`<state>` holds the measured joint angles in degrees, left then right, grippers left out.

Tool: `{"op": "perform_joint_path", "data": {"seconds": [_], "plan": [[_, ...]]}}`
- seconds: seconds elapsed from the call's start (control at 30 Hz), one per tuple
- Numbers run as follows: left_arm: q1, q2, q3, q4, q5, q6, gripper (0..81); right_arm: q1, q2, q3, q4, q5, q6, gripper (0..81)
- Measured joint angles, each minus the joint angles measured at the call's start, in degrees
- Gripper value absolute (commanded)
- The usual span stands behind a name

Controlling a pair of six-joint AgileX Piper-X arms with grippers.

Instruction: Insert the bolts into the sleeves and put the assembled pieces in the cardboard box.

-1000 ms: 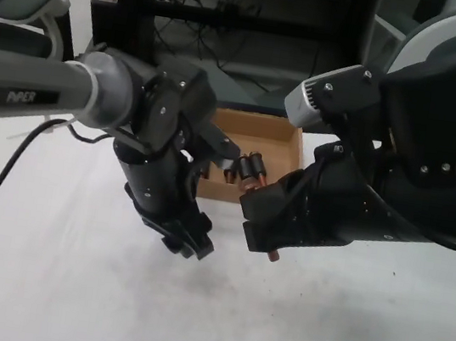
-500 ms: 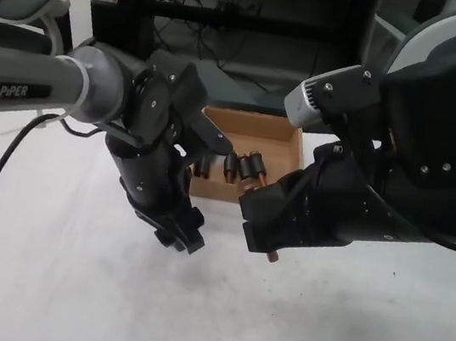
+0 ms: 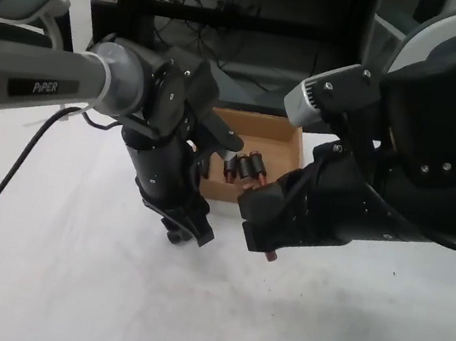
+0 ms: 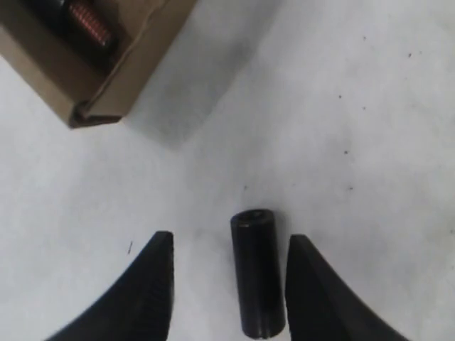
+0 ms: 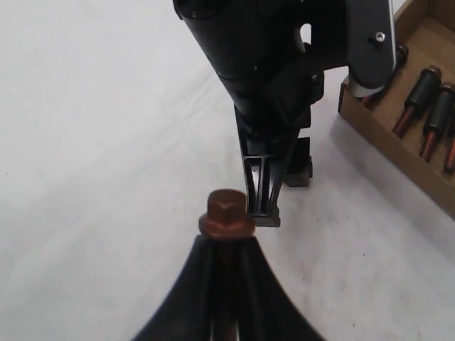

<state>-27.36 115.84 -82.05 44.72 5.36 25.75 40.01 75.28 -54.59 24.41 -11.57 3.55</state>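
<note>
a small lettered label (image 3: 43, 87) sits on the left arm (image 3: 120, 90).

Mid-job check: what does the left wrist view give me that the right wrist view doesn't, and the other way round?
Left wrist view: a black sleeve lies on the table between the open fingers of the left gripper, not yet gripped.
Right wrist view: a copper bolt, hex head outward, is clamped in the right gripper, and the left arm is seen from outside, pointing down.
Both: the white table, the cardboard box with bolted pieces inside, and the left gripper.
</note>
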Motion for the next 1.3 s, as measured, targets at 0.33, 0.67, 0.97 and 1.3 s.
{"op": "perform_joint_path", "data": {"seconds": [0.33, 0.67, 0.97, 1.3], "plan": [[-0.5, 0.0, 0.0, 1.8, 1.5, 0.0, 48.3, 0.0, 0.0, 0.0, -2.1, 0.0, 0.0, 0.6], [-0.6, 2.2, -0.5, 3.0, 1.6, 0.0, 48.3, 0.0, 0.0, 0.0, -2.1, 0.0, 0.0, 0.6], [-0.6, 2.5, -1.1, 3.2, 1.6, 0.0, 42.4, -0.3, 0.0, 0.0, -2.1, -0.2, 0.0, 0.6], [-0.6, 3.0, -2.1, 3.3, 2.1, -0.7, 4.6, -3.5, 0.0, 0.0, -2.1, -0.4, 0.0, 0.6]]}}
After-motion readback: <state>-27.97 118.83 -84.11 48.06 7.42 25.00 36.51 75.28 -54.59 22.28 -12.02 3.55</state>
